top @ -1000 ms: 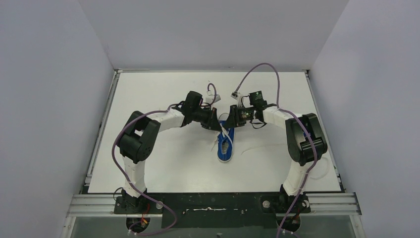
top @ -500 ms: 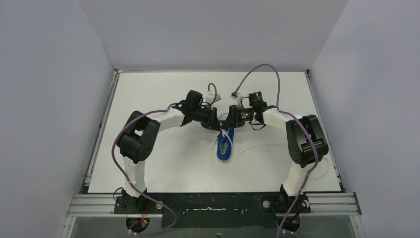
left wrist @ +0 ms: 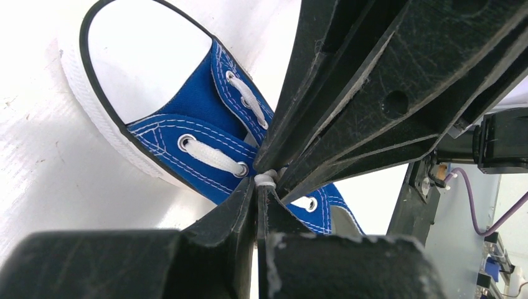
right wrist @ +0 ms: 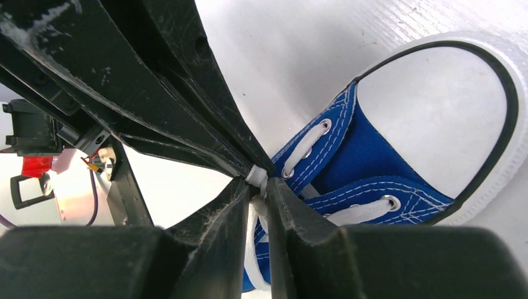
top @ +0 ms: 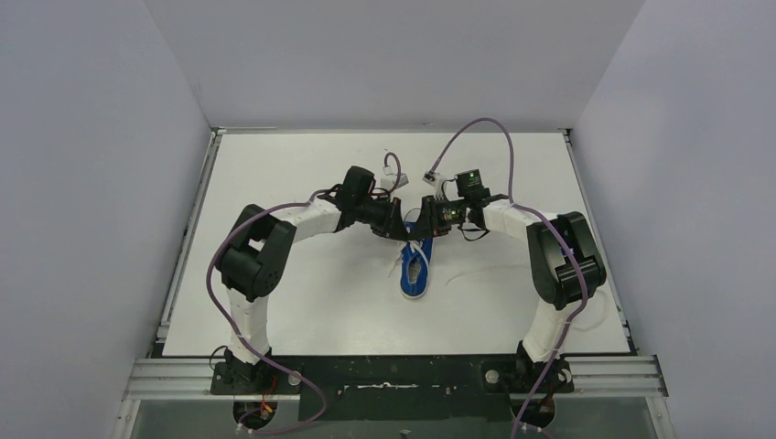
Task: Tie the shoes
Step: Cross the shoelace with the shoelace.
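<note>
White table [top: 274, 183], grey walls around. One blue sneaker [top: 416, 274] lies at table centre. Left gripper [top: 400, 229] and right gripper [top: 426, 222] meet tip to tip over its eyelets, each pinched closed on the white lace [left wrist: 264, 180].

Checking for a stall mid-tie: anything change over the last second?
Barely. The right end effector crept slightly left, toward the left end effector. Nothing was taken hold of or let go. Both stay pinched on the lace above the shoe, which hasn't moved; the left arm looks unchanged.
</note>
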Tool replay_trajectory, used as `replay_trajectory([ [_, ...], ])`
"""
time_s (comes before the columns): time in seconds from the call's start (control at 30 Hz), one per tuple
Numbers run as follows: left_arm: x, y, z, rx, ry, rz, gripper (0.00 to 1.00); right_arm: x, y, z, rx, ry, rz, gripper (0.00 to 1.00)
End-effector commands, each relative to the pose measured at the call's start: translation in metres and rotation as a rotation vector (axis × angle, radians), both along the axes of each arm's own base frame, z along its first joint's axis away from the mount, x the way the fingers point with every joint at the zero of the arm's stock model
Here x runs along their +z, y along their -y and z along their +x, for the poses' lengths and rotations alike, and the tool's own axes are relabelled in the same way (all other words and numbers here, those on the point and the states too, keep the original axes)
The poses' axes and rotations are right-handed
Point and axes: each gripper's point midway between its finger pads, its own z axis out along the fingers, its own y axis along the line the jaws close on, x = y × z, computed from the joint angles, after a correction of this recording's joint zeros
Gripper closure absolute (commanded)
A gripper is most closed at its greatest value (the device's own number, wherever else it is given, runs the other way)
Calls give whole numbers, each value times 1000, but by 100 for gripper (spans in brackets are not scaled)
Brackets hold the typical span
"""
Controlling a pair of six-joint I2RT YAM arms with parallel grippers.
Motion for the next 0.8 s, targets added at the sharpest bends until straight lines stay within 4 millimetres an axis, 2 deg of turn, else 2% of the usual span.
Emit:
replay_trajectory([
  [0.0, 35, 13, 15, -24, 113, -80, 100, 14, -2, 10, 1, 84, -20, 86],
  [0.13, 34, 12, 12, -31, 113, -74, 100, 19, 2, 15, -29, 99, -35, 100],
  [0.33, 36, 3, 10, -32, 115, -61, 100, 31, 10, 13, -62, 137, -56, 100],
  [0.37, 37, 0, 10, -27, 110, -63, 93, 32, 11, 12, -69, 141, -58, 100],
  [0.4, 37, -3, 10, -22, 105, -64, 81, 33, 12, 12, -77, 144, -61, 100],
  [0.5, 36, -11, 6, -9, 90, -60, 61, 33, 12, 12, -89, 146, -60, 100],
  [0.63, 26, -23, 1, 13, 58, -54, 52, 34, 12, 11, -87, 142, -59, 100],
  [0.77, 16, -24, -6, -1, 16, -58, 50, 37, 12, 10, -91, 138, -54, 100],
])
